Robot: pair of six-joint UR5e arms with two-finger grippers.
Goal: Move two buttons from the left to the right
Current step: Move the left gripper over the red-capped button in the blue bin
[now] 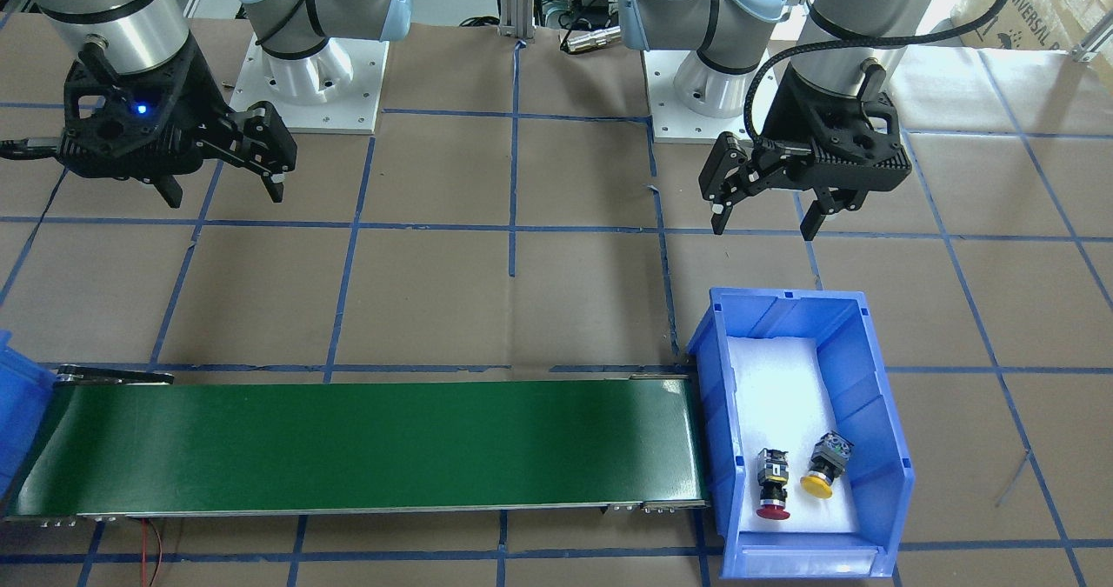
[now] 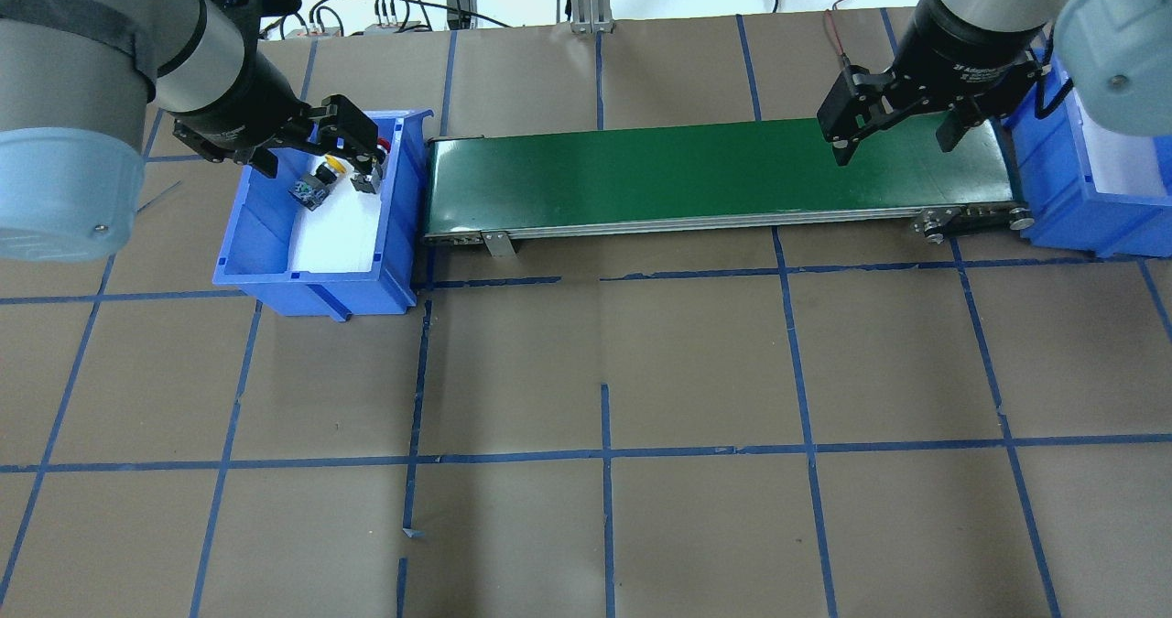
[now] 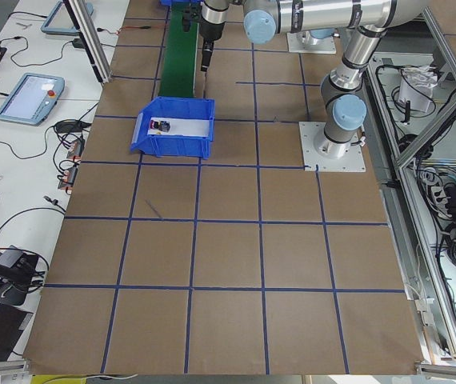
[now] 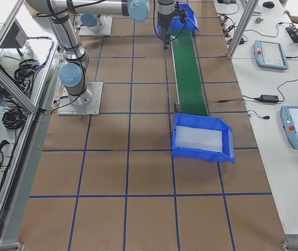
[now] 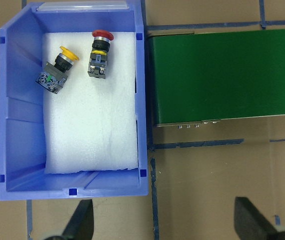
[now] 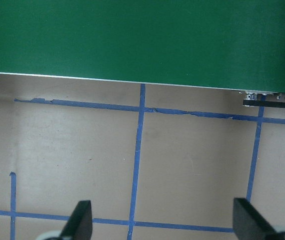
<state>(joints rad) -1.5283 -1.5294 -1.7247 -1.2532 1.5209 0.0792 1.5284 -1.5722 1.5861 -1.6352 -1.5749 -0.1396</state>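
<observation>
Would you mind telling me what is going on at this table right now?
The job is to carry a red button and a yellow button from the left blue bin to the right blue bin, with a green conveyor belt between them. Neither is picked up yet: both lie on white foam in the left bin. The left pincer and right pincer hang open and empty, one near each end of the belt.

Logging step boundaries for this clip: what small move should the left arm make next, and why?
Probably carry the left gripper forward over the blue bin and line up above the red button. Both it and the yellow button lie in the bin, not on the green belt, and the gripper is open, holding nothing.
</observation>
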